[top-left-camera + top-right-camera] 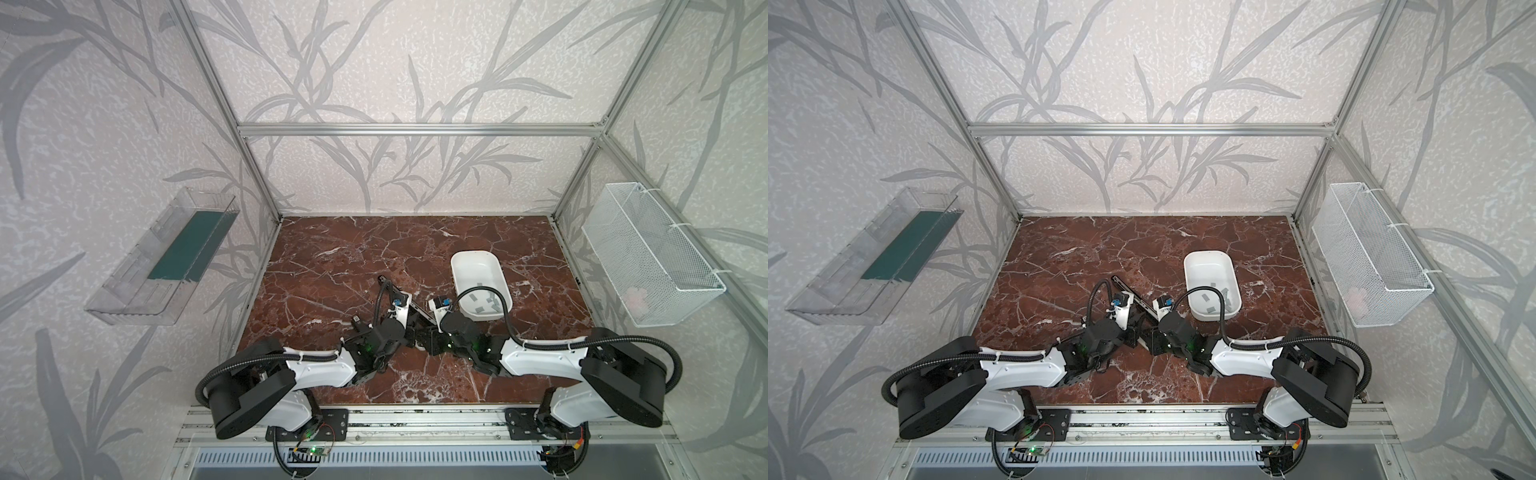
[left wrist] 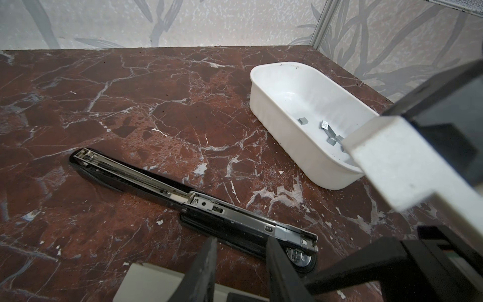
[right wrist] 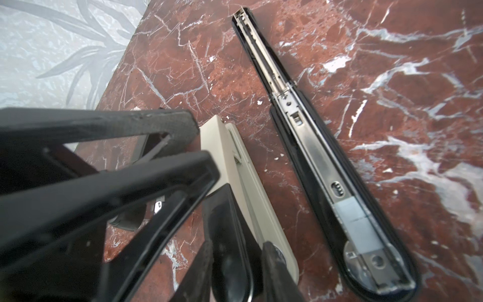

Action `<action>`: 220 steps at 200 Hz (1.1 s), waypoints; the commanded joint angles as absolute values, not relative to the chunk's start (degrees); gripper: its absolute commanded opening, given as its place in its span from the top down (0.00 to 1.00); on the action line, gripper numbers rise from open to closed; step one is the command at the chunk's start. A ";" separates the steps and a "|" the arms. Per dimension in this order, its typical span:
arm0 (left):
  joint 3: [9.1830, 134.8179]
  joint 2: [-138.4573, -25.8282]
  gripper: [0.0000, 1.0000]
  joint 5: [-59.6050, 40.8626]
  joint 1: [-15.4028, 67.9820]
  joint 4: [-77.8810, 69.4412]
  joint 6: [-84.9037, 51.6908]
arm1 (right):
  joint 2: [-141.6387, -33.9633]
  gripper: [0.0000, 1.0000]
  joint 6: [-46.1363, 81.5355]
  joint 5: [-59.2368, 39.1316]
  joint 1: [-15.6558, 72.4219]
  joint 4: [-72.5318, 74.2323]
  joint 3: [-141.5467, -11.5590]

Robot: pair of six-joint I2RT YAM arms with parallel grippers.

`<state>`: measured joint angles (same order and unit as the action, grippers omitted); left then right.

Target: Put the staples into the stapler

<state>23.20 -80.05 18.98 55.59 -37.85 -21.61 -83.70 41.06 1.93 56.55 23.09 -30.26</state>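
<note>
The stapler [image 2: 209, 206] is laid fully open on the counter [image 2: 130, 104]. It crosses the left wrist view from middle left to lower right, with its metal channel exposed. In the right wrist view a grey strip [image 3: 352, 219] is seen in that channel near the rounded end at lower right, and it is judged to be staples seated there. More staples [image 2: 329, 130] lie loose in the white tray [image 2: 295, 143] at the upper right of the left wrist view, apart from the stapler. The left pincer [image 2: 241, 251] is held narrowly parted and empty just beside the stapler's front end. A cream-and-black piece [image 3: 251, 183] is seen between the jaws of the right pincer [image 3: 240, 251]; whether it is clenched cannot be told. Several failures are possible from here. A jam could follow if the cover were swung shut on a strip sitting askew. The unheld stapler could be skidded across the polished counter by a sideways push. The two closely crowded pincers could also be knocked together.
</note>
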 commanded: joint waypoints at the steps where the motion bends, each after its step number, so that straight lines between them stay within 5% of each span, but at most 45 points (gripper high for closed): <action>1: 23.51 -81.78 0.65 18.79 55.37 -38.85 -24.09 | -84.43 0.71 42.05 2.08 57.13 20.86 -28.62; 109: 19.65 -96.71 0.66 20.34 55.55 -56.92 -26.81 | -88.06 0.74 39.82 10.43 63.46 25.02 -23.86; 163: 21.14 -91.77 0.64 22.51 55.37 -49.25 -24.95 | -85.17 0.72 38.61 15.38 66.67 24.56 -24.19; 220: 29.35 -77.49 0.56 20.32 48.97 -23.57 -26.10 | -70.39 0.58 29.20 20.38 65.53 12.23 -28.21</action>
